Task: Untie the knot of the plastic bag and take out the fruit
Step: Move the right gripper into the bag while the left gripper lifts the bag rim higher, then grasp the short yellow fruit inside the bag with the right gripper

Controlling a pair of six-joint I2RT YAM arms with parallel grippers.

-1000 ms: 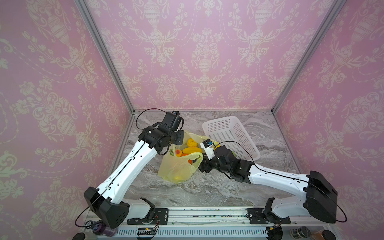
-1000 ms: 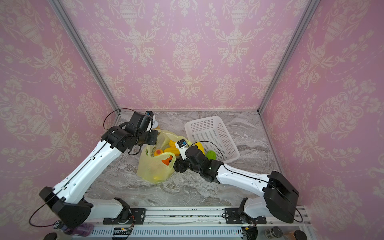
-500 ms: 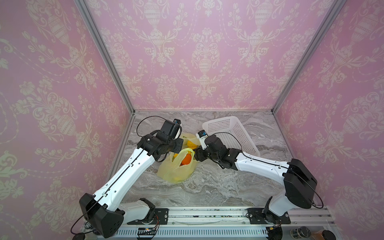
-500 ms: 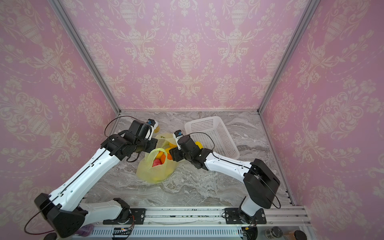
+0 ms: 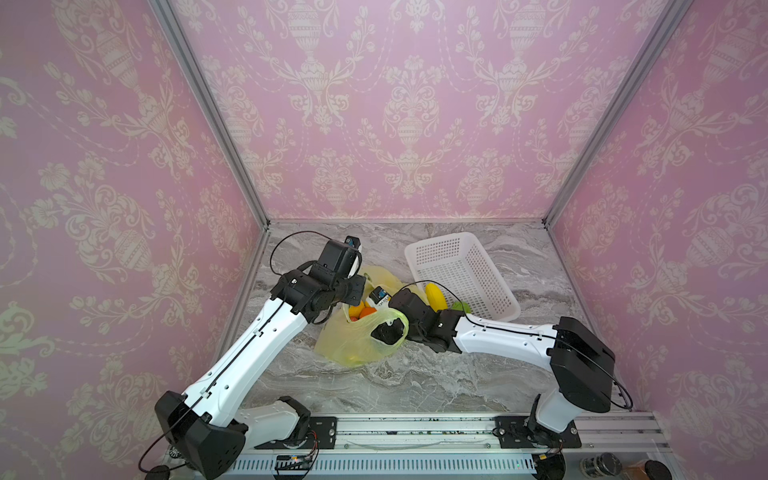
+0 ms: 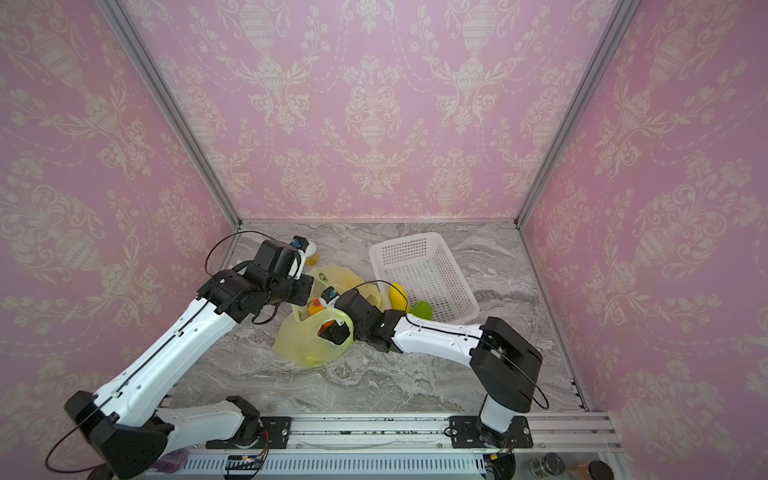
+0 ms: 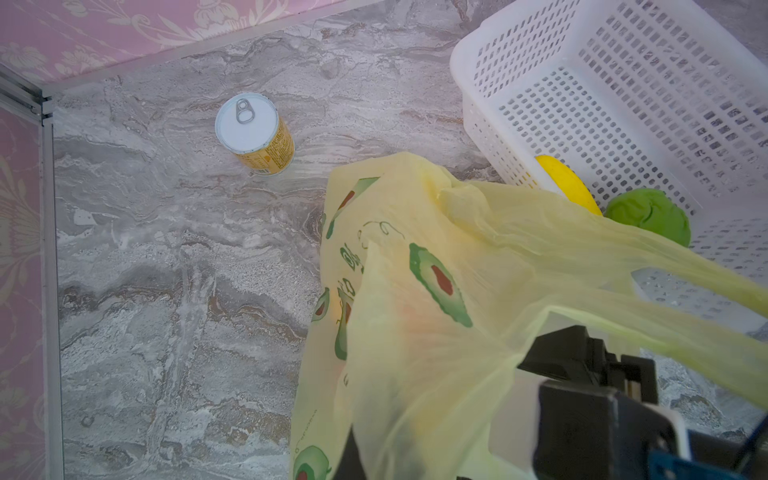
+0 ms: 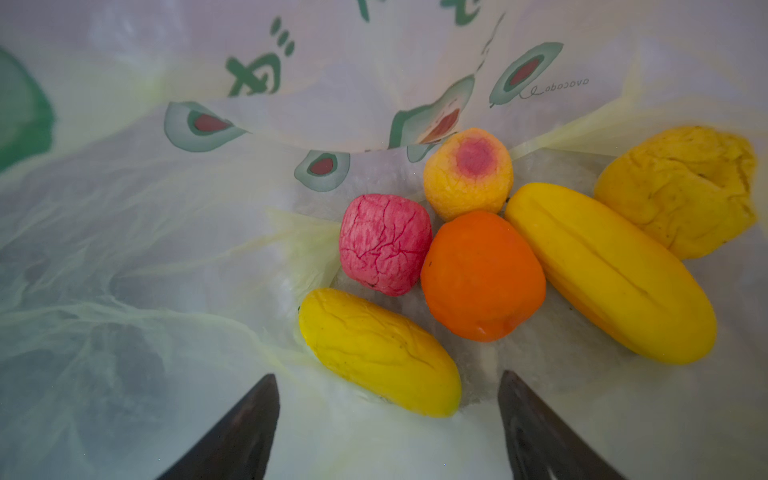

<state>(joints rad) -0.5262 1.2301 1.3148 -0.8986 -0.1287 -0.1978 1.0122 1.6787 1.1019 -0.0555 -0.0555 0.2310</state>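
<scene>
Because the left gripper (image 5: 355, 291) pinches the plastic bag (image 5: 345, 345) at its 10 o'clock rim to hold the mouth up, the right gripper (image 8: 387, 374), jaws wide, can reach inside toward the fruit (image 8: 482, 274) heaped on the bag's bottom, nothing gripped yet.

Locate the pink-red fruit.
In the right wrist view, the pink-red fruit lies inside the plastic bag, touching the orange fruit, before the open right gripper. The bag sits left of the white basket.
</scene>
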